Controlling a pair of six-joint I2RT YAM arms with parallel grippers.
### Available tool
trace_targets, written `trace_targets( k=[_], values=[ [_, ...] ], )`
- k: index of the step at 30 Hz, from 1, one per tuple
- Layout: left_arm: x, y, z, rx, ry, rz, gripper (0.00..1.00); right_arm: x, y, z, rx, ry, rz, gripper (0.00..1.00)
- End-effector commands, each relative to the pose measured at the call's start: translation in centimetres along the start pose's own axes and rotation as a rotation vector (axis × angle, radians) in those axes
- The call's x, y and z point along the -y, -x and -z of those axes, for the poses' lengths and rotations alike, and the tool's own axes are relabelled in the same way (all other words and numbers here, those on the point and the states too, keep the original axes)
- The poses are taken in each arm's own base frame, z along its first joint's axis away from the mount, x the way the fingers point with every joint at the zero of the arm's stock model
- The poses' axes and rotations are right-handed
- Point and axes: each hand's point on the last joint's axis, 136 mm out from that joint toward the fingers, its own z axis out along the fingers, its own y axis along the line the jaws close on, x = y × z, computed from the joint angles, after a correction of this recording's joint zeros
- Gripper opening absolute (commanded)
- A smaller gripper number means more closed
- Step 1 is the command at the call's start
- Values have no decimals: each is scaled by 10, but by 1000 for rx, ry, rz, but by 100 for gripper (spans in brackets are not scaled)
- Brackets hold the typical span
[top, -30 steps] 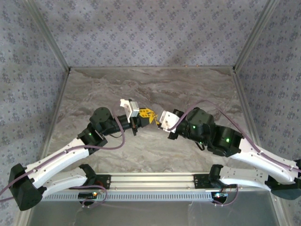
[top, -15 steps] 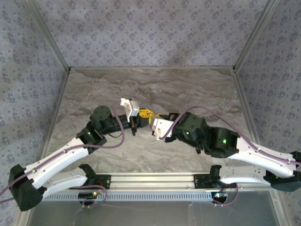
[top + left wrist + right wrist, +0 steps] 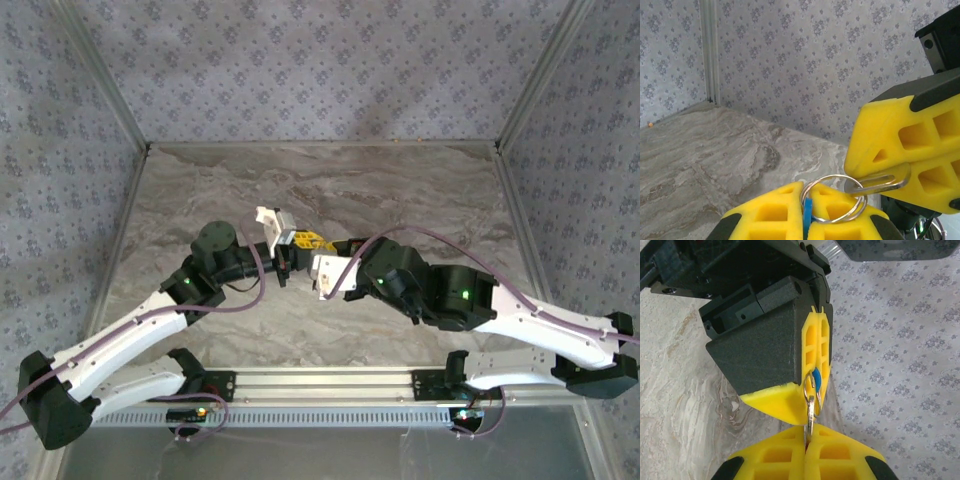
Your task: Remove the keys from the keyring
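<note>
My table [image 3: 400, 190] is a grey-brown marbled slab, closed in on the far, left and right sides by patterned walls [image 3: 320, 70]. A metal rail [image 3: 320, 381] runs along its near edge. A tiny orange speck [image 3: 650, 124] lies by the far wall's foot.

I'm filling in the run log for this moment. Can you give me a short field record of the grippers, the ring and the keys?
left gripper: shut on the blue key
right gripper: shut on a silver piece threaded on the keyring
keyring: held in the air between the two grippers, above the table
progress: blue key seems not yet off the ring
</note>
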Motion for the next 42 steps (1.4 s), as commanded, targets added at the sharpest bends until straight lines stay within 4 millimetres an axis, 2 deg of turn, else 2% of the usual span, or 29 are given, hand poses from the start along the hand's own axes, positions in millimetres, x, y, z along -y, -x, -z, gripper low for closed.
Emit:
trace_targets(
  k=[1, 6, 12, 18, 20, 24, 34, 35, 37, 42],
  values=[
    [-7, 57, 6, 158, 66, -67, 0, -72, 17, -1, 91, 288, 168, 0],
    [0, 54, 3, 144, 49, -90, 0, -75, 16, -9, 77, 285, 190, 0],
    [16, 53, 3, 136, -9, -121, 0, -62, 21, -16, 86, 227, 175, 0],
    [26, 50, 1, 122, -47, -140, 0, -70, 16, -22, 72, 246, 214, 0],
    [26, 54, 2, 130, -39, -137, 0, -73, 20, -19, 101, 270, 208, 0],
    [22, 55, 7, 147, -8, -150, 0, -76, 15, -16, 97, 281, 210, 0],
    [31, 56, 7, 149, -59, -142, 0, -90, -1, -37, 22, 301, 227, 0],
    [33, 58, 8, 155, -65, -144, 0, -103, -12, -42, -7, 327, 243, 0],
    [35, 59, 8, 156, -78, -147, 0, -111, -18, -45, -21, 348, 250, 0],
    [45, 60, 8, 163, -139, -134, 0, -108, -10, -55, 8, 326, 215, 0]
  ],
)
